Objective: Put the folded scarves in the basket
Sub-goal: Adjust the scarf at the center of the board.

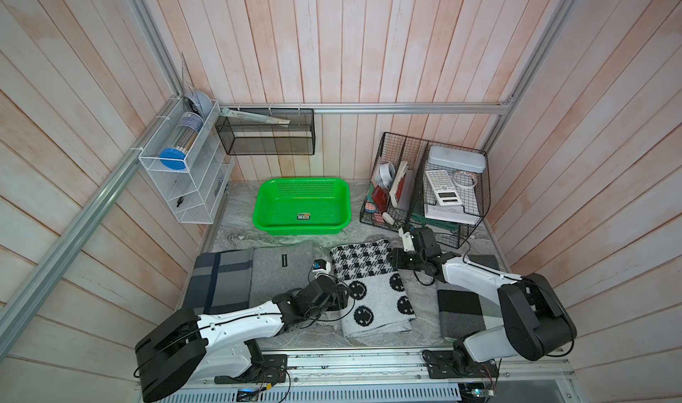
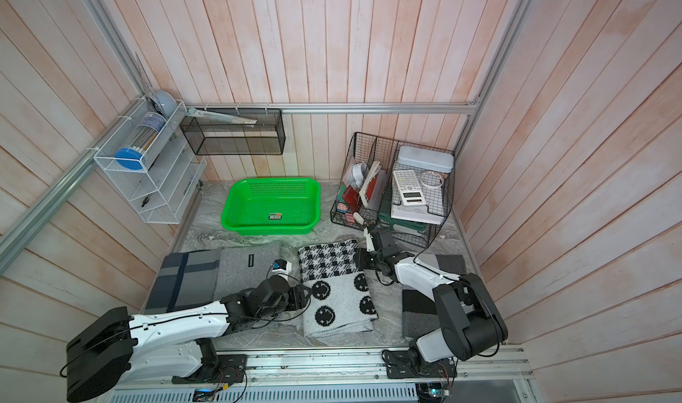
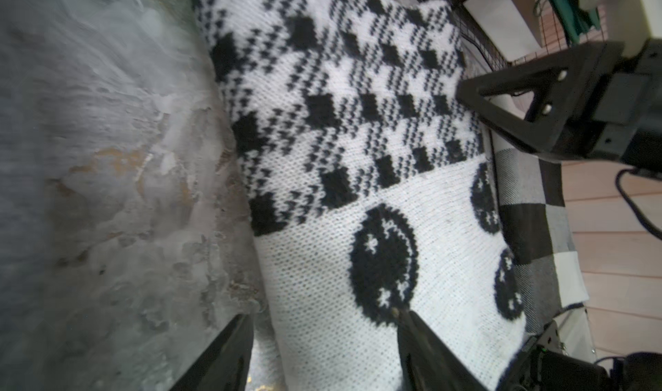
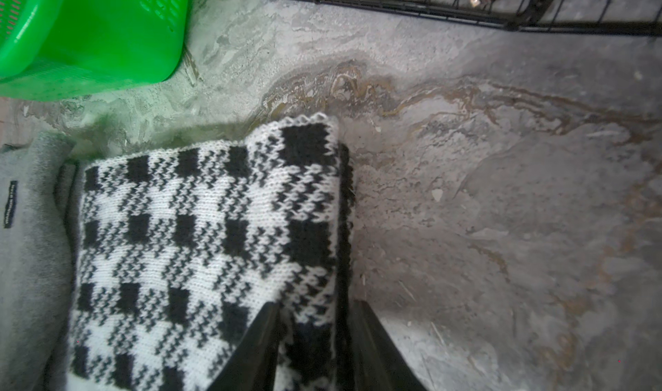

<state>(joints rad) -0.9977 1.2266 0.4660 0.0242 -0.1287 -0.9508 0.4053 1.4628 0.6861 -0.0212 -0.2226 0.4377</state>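
Here, in both top views, the folded scarf point(image 1: 369, 283) point(image 2: 336, 286) is lying flat on the surface point(image 1: 295, 242), near the green basket point(image 1: 302, 230) but outside it, with the left claw point(image 1: 346, 295) and the right claw point(image 1: 393, 259) sitting at its opposite edges. In the left wrist view, the left claw point(image 3: 326, 315) is standing open, straddling the scarf's edge, with one finger resting on the knit and the other over the marble. In the right wrist view, the right claw point(image 4: 317, 305) is closing on the scarf's checked edge.
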